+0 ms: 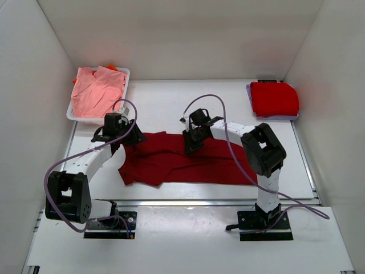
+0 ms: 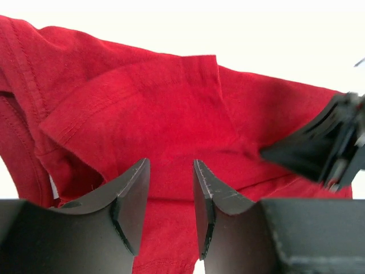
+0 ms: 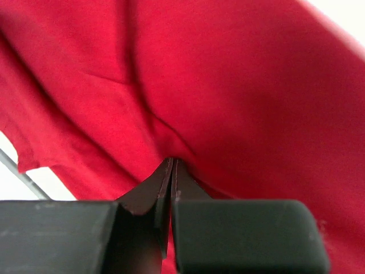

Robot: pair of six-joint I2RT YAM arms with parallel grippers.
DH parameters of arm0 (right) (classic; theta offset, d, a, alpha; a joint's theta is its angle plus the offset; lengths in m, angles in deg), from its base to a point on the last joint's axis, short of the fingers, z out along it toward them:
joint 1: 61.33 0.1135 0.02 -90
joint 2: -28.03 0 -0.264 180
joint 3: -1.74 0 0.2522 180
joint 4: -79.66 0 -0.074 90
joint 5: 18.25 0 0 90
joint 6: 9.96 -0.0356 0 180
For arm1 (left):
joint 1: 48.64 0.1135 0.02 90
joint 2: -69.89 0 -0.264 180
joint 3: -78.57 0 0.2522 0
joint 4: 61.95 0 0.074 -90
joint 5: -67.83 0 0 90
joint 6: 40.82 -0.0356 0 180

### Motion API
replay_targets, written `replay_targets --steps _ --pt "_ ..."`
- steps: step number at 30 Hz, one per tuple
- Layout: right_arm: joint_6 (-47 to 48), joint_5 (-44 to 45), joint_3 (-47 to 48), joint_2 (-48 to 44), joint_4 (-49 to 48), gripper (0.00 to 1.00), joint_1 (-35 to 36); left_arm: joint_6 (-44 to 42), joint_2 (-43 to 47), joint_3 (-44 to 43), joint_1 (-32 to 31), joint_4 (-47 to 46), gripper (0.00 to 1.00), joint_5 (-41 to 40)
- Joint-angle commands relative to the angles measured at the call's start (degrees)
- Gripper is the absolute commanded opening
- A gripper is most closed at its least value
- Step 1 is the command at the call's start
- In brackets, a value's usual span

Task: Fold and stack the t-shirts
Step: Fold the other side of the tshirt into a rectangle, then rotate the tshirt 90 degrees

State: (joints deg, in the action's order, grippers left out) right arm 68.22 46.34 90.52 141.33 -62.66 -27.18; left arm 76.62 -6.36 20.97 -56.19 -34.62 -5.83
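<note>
Maroon tee (image 1: 182, 166) rumpled mid-table, sleeve folded over; R hand (image 3: 172, 164) pinching it, L hand (image 2: 171, 166) spread.

left arm (image 1: 85, 164) extends far and rightward from its base, wrist pitched down. left gripper (image 2: 171, 166) jaws parted, a clear gap between them. right arm (image 1: 261, 149) elbow raised, forearm reaching left. right gripper (image 3: 171, 164) jaws closed, pinching the dark maroon t-shirt (image 1: 171, 166).
</note>
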Motion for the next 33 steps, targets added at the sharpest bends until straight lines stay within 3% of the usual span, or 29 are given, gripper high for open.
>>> replay_targets --steps 1,9,14,19,24,29,33 --pt "0.04 -0.09 0.57 -0.35 1.21 0.01 4.07 -0.72 2.68 0.68 0.61 0.41 0.47 1.15" --pt "0.12 3.26 -4.18 -1.76 1.65 0.0 7.59 -0.72 2.77 1.82 -0.54 0.76 0.47 0.54" --pt "-0.49 9.93 -6.81 -11.31 -0.36 0.0 6.55 -0.11 3.64 2.44 -5.09 2.26 0.46 -0.16" --pt "0.2 15.2 -9.63 -17.49 0.41 0.0 -1.35 2.87 5.32 5.95 -12.48 2.09 0.44 -3.16" --pt "1.44 20.31 -10.95 -16.88 3.32 0.0 -12.95 5.86 1.21 9.9 -16.79 0.59 0.41 -5.44" --pt "-0.4 22.15 -12.0 -13.55 4.81 0.0 -19.12 4.47 -8.27 5.61 -18.64 0.41 0.38 -9.21" --pt "-5.05 25.4 -13.41 -12.04 7.28 0.0 -20.53 2.54 -18.03 -3.7 -18.21 2.52 0.37 -9.13"
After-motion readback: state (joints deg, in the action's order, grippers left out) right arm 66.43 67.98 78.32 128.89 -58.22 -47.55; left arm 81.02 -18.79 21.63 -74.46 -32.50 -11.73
